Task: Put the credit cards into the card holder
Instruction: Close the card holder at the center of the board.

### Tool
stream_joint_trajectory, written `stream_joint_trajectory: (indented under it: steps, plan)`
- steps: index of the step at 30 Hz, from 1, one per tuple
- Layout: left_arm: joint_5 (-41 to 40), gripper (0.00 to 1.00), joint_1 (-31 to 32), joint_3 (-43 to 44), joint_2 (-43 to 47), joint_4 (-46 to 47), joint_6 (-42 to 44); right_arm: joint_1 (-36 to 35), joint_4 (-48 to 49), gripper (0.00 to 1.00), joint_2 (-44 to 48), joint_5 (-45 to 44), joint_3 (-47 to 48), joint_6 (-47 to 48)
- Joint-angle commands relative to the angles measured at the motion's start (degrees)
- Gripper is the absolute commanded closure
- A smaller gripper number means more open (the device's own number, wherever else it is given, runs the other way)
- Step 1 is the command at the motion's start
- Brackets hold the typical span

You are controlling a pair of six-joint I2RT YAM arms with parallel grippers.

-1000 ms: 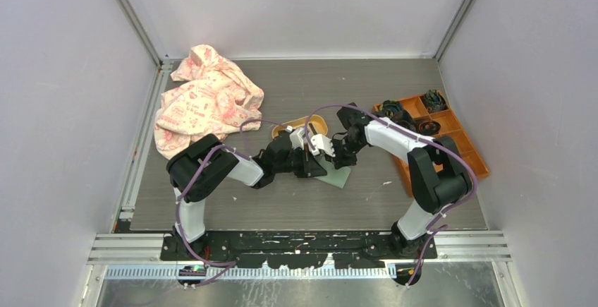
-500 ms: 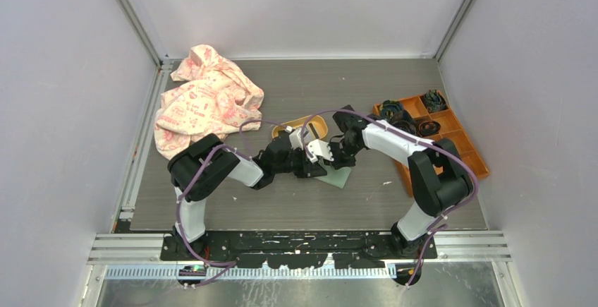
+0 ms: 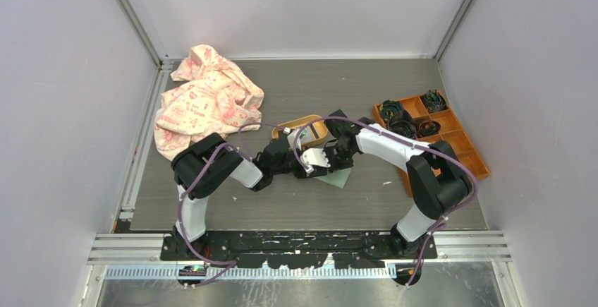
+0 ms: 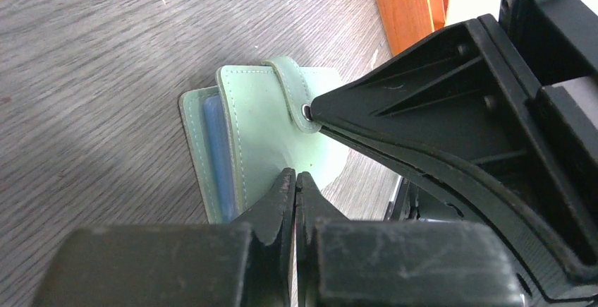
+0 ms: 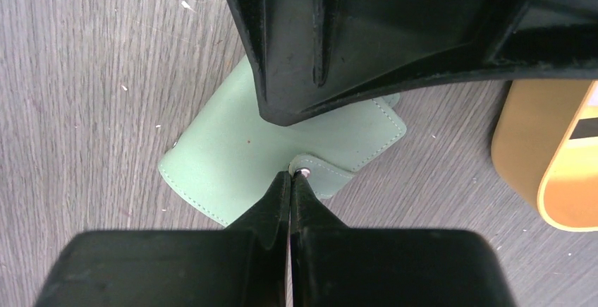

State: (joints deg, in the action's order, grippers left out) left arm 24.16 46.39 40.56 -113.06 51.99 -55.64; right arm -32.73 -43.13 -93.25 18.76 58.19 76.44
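The sage-green card holder (image 4: 271, 130) lies folded on the table, its strap with the round snap button (image 4: 305, 111) on top; a bluish inner slot shows at its left edge. It also shows in the top view (image 3: 339, 177) and the right wrist view (image 5: 233, 152). My left gripper (image 4: 295, 178) is shut, tips over the holder's cover. My right gripper (image 5: 291, 176) is shut, tips touching the strap at the snap button (image 5: 302, 173). Both grippers meet over the holder in the top view, left (image 3: 311, 166) and right (image 3: 328, 159). A beige card with a dark stripe (image 5: 584, 127) lies in the tray.
The yellow-orange oval tray (image 3: 296, 123) sits just behind the grippers, also at the right edge of the right wrist view (image 5: 557, 194). An orange compartment box (image 3: 451, 137) with dark items stands at the right. A pink patterned cloth (image 3: 204, 99) lies at the back left.
My right gripper has turned a little, its tips staying at the holder's strap. The left gripper has stayed over the holder.
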Motion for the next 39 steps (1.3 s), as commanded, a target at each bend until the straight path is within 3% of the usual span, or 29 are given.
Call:
stream_joint_trajectory:
  steps: [1,22,27,33,39]
  plan:
    - [-0.7,1.00,-0.2,-1.2,-1.8,1.5,0.0,-2.9,-3.1,0.99,-4.2,-2.6,-2.7,0.4]
    - [1.4,1.00,-2.2,-4.5,-5.7,13.1,-6.2,-9.2,-0.6,0.99,-7.1,-13.8,-9.3,3.1]
    - [1.2,1.00,-2.4,-5.2,-4.0,12.7,-6.1,-9.9,3.4,0.98,-6.4,-14.1,-9.2,-2.3]
    - [0.6,0.98,-3.0,-6.3,1.9,7.6,-3.6,-6.2,9.3,0.57,3.3,-11.0,-6.8,-13.5]
    - [-2.7,0.92,-2.9,-5.9,15.0,-10.3,3.6,0.7,4.5,0.41,16.5,-0.2,-2.2,-19.1]
